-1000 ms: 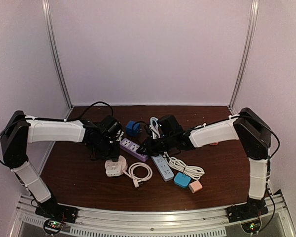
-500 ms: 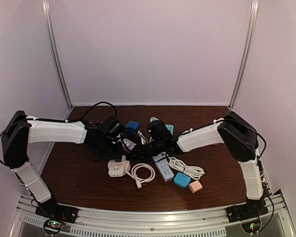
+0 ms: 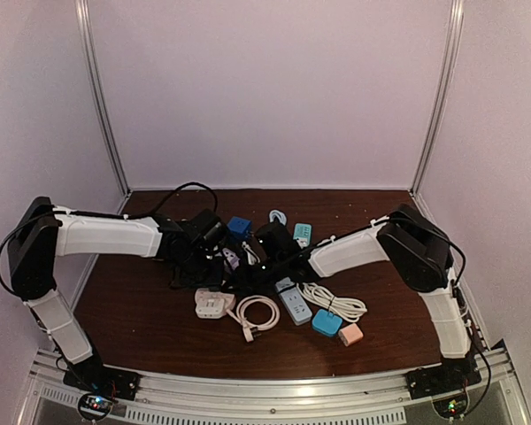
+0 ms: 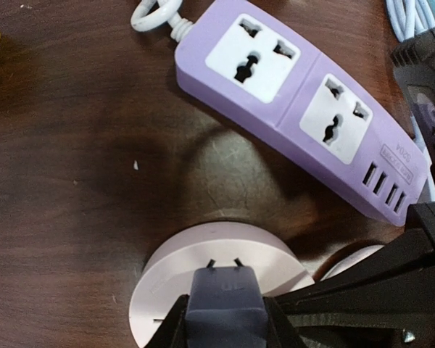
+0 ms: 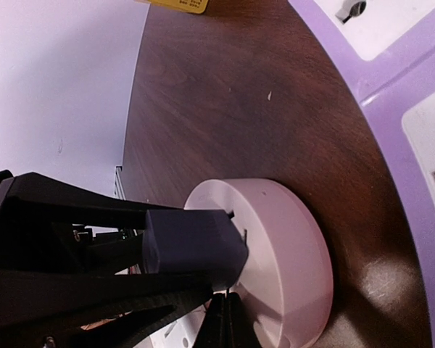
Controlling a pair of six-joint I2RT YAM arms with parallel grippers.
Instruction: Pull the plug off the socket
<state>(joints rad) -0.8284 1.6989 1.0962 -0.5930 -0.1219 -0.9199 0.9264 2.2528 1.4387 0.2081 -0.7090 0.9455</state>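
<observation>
A dark blue plug (image 4: pixel 225 301) sits in a round white socket (image 4: pixel 203 254), and its two metal prongs show between the plug body and the socket face. My left gripper (image 4: pixel 226 320) is shut on the plug, one finger on each side. In the right wrist view the plug (image 5: pixel 192 243) sticks out of the socket (image 5: pixel 286 254). My right gripper (image 5: pixel 223 319) is shut, with its tips against the socket's face just beside the plug. In the top view both grippers meet over the socket (image 3: pixel 212 305).
A purple power strip (image 4: pixel 304 109) lies just beyond the socket. A white power strip (image 3: pixel 292 303), a coiled white cable (image 3: pixel 257 312), a blue adapter (image 3: pixel 327 322) and a pink adapter (image 3: pixel 351 334) lie to the right. A blue cube (image 3: pixel 239 227) sits behind.
My right arm has swung left to the socket and its gripper has shut. The left gripper keeps its hold on the plug and has shifted slightly right.
</observation>
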